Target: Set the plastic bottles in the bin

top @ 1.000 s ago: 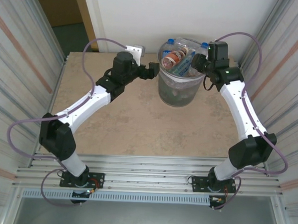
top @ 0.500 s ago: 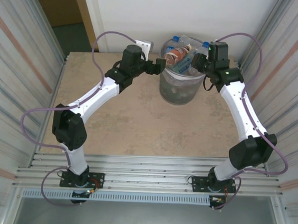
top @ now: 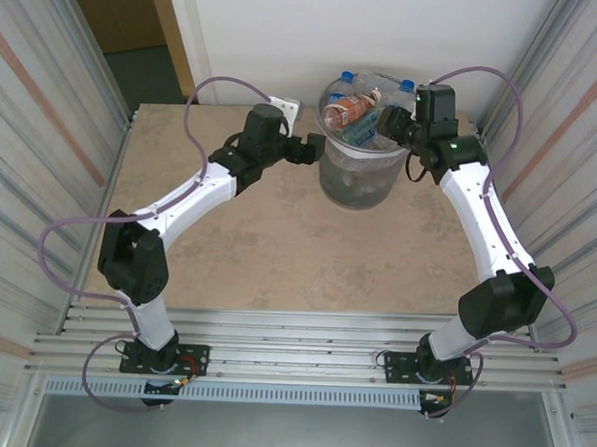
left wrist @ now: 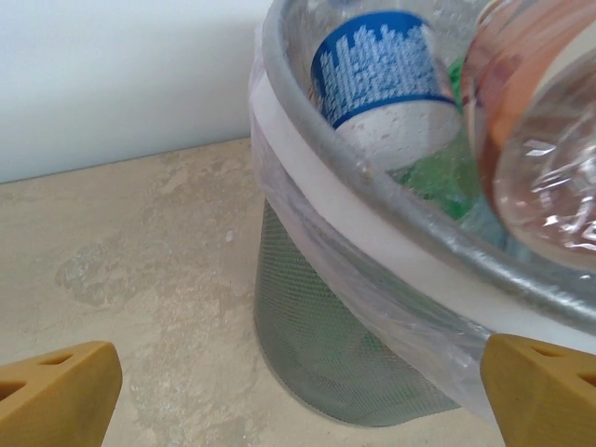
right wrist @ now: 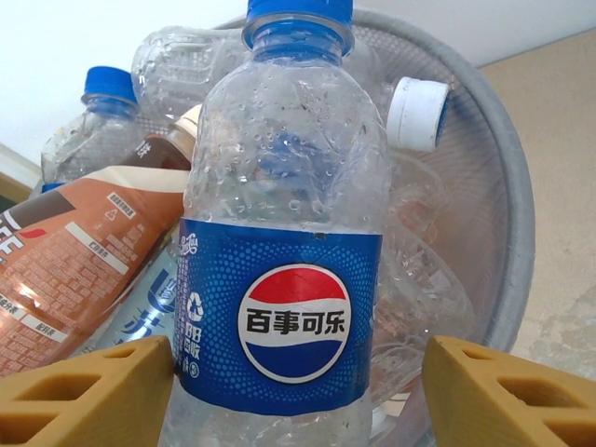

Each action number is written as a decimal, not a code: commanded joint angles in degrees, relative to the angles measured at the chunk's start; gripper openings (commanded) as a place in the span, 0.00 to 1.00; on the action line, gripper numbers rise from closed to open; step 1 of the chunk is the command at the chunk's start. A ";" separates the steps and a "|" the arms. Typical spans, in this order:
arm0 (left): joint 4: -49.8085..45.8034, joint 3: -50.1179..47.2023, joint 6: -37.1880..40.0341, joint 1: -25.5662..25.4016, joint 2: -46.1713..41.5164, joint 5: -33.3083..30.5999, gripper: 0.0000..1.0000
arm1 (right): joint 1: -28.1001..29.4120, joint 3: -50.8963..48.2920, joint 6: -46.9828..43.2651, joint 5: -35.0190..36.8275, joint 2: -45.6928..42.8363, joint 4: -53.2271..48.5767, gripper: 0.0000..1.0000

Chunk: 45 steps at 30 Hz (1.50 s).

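Right wrist cam: my R jaws spread wider than the blue-label bottle atop the heaped bin, L jaws spread, empty beside it; prob. drop step, next lift clear w/o toppling pile.

Bright, even light, soft shadows — sharp focus; small glints on blue-label bottle.
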 commanded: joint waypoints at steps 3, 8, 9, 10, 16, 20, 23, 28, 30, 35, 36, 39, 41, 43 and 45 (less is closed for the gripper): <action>3.09 -2.36 0.59 -0.55 -7.20 0.62 0.99 | -0.07 2.84 -0.93 -0.35 -0.18 -2.47 0.77; 3.69 -5.20 0.88 -0.60 -11.46 -1.11 0.99 | -0.24 4.57 -1.99 -0.81 -0.09 -2.87 0.83; 3.87 -5.88 1.02 -0.60 -12.39 -1.74 0.99 | -0.31 4.93 -2.08 -1.04 -0.04 -3.06 0.83; 3.91 -6.78 1.21 -0.52 -13.40 -2.39 0.99 | -0.45 5.37 -2.21 -1.22 0.00 -3.34 0.84; 4.27 -11.74 1.40 0.55 -19.61 -5.46 0.99 | -0.68 6.25 -2.52 -0.92 -0.47 -4.14 0.85; 4.59 -14.08 0.71 1.83 -22.11 -5.95 0.99 | -0.77 6.01 -2.80 -0.28 -0.91 -4.23 0.85; 4.40 -15.16 0.66 2.27 -23.08 -6.45 0.99 | -1.09 6.05 -2.96 0.05 -0.74 -4.48 0.85; 3.99 -17.14 0.77 2.50 -25.25 -7.59 0.99 | -1.87 7.23 -3.51 -0.48 -1.34 -5.00 0.88; 3.53 -18.38 0.77 2.83 -26.84 -8.43 0.99 | -2.06 7.73 -4.01 -0.59 -1.83 -5.58 0.89; 2.23 -23.19 0.98 4.82 -33.53 -11.12 0.99 | -2.09 7.00 -5.32 -0.47 -5.04 -6.69 0.93; 1.67 -24.14 1.00 5.35 -35.10 -11.62 0.99 | -2.09 6.35 -5.42 -0.64 -5.96 -6.61 0.94; -0.28 -26.60 1.08 6.94 -39.56 -13.84 0.99 | -2.09 4.36 -5.43 -1.15 -8.96 -6.42 0.98; -1.33 -28.61 1.25 7.82 -42.50 -15.86 0.99 | -2.13 2.56 -5.42 -0.32 -11.39 -6.51 0.98; -2.25 -30.90 1.69 8.46 -45.65 -18.29 0.99 | -2.17 -1.02 -5.97 0.80 -14.83 -5.73 0.98; -2.55 -34.23 2.16 8.82 -49.03 -21.12 0.99 | -2.17 -7.13 -7.29 2.00 -19.61 -3.44 0.98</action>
